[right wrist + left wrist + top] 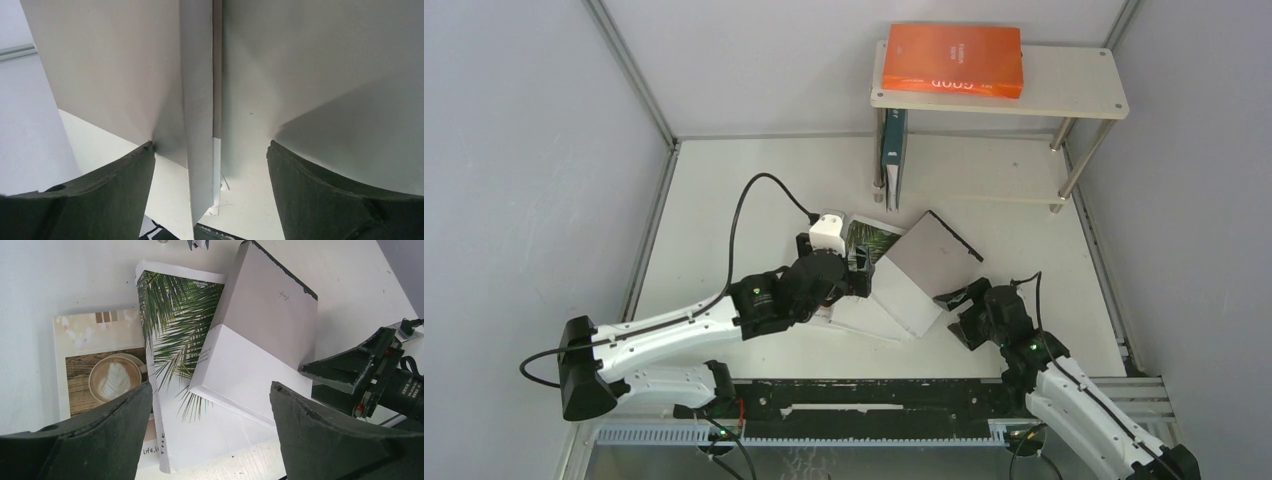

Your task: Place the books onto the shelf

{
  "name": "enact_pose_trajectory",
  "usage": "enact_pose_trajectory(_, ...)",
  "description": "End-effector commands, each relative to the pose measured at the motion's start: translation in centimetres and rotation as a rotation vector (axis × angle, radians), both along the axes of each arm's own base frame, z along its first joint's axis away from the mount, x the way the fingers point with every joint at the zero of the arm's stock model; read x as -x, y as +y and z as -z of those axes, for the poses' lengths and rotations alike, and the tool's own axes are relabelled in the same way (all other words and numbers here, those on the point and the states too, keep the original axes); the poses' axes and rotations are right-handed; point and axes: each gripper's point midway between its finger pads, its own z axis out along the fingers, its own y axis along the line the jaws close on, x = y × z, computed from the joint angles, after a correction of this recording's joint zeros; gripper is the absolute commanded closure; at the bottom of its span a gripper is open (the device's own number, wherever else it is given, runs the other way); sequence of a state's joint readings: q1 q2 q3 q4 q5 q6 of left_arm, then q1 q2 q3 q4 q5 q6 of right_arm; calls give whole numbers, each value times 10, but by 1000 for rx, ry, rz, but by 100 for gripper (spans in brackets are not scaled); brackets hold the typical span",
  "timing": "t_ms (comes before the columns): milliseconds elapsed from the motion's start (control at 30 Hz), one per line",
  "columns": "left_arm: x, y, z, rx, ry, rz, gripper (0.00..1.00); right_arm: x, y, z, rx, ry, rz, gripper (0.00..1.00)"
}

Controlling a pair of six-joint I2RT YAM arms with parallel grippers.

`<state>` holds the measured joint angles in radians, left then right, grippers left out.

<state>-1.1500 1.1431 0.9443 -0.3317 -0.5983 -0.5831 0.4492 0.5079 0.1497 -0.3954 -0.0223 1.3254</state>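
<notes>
grey book (pixel 929 262) tilted, overlapping palm-leaf book (pixel 871 240)

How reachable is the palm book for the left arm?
Probably yes: left fingers hover open over the palm book, one long edge bare, though the grey book leans on the other.

The orange book (pixel 952 58) is bright orange with pale lettering. The shelf (pixel 1074 85) has pale beige boards and shiny metal legs. The teal book (pixel 892 158) is dark teal. The palm-leaf book (pixel 180 325) is white with green fronds. The coffee-cup book (pixel 100 375) is pale, with a photo of a white cup, cream latte art and brown wood. The grey-white book (pixel 270 340) is plain, with a dark edge. The counter (pixel 724 200) is white. The left arm (pixel 664 330) and right arm (pixel 1074 395) are white with black joints.
</notes>
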Motion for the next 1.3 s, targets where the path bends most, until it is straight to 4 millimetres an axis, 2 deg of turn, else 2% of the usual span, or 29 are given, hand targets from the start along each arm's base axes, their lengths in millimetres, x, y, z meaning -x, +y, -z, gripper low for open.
enact_pose_trajectory(0,-5,-7,-41,86,-60,4,9,-13,5,-14,-25,-17,24,11)
enact_pose_trajectory(333,-11,-4,-44,94,-72,-1,9,-26,12,-8,-53,-28,49,11)
enact_pose_trajectory(900,-21,-7,-34,67,-58,5,9,-36,7,23,-105,-106,156,11)
enact_pose_trajectory(1100,-22,-8,-29,52,-52,5,9,-42,5,18,-112,-151,177,19)
enact_pose_trajectory(1267,-25,-7,-26,51,-48,-7,9,-44,1,9,-116,-193,195,32)
